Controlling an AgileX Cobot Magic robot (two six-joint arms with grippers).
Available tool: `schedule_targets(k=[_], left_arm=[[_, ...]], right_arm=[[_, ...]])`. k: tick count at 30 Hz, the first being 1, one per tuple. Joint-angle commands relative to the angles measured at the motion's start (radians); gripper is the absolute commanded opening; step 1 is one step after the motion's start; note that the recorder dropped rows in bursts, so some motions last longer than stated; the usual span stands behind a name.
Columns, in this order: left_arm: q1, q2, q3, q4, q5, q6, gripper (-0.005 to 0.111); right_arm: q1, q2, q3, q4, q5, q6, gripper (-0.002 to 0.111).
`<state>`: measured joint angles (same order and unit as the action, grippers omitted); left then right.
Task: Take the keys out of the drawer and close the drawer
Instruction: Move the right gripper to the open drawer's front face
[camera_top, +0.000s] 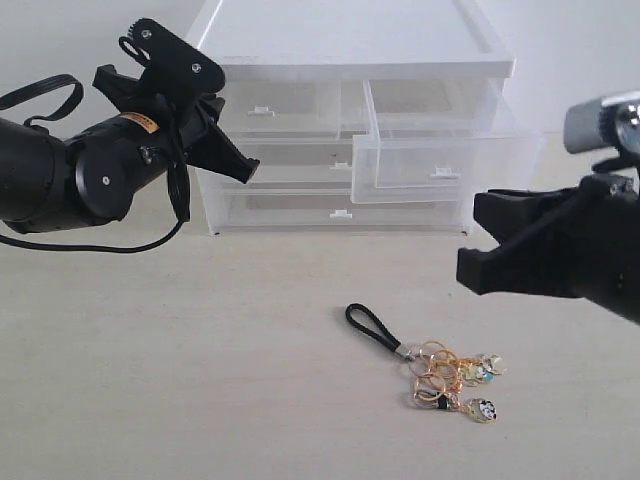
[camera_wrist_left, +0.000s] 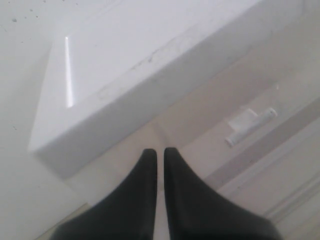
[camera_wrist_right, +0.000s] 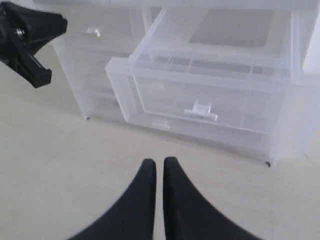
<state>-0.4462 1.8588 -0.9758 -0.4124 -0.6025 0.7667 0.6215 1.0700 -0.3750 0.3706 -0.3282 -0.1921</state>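
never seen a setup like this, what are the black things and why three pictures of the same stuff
The black things are two robot arms, each ending in a two-fingered hand. The wide picture comes from a camera off the arms. The other two come from cameras on each wrist, looking along the fingers.

The left hand and right hand are both closed and hold nothing. On the table stands a white cabinet with its right-hand drawer pulled out. The keys lie on the table in front.
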Motion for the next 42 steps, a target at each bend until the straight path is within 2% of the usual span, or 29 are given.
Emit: schedule_targets(k=[1,7,11,22,29,42], left_arm=[[0.005,0.004,-0.025,-0.010,-0.048,-0.012,0.004],[0.005,0.004,-0.025,-0.010,-0.048,-0.012,0.004],[0.005,0.004,-0.025,-0.010,-0.052,-0.012,0.004],[0.005,0.004,-0.025,-0.010,-0.052,-0.015,0.004],[0.005,0.004,-0.025,-0.010,-0.052,-0.015,0.004],[0.005,0.004,-0.025,-0.010,-0.052,-0.015,0.004]], right_arm=[[0.098,0.026,0.119,0.022,-0.403,-0.001,0.000],[0.099,0.315,0.111,0.076,-0.678,0.038,0.000],[0.099,0.450,0.068,0.062,-0.791,0.079,0.000],[0.098,0.559,-0.046,0.067,-0.779,0.063,0.000],[0.098,0.559,-0.086,0.102,-0.723,-0.029,0.000],[0.096,0.559,-0.120,0.178,-0.700,-0.081,0.000]])
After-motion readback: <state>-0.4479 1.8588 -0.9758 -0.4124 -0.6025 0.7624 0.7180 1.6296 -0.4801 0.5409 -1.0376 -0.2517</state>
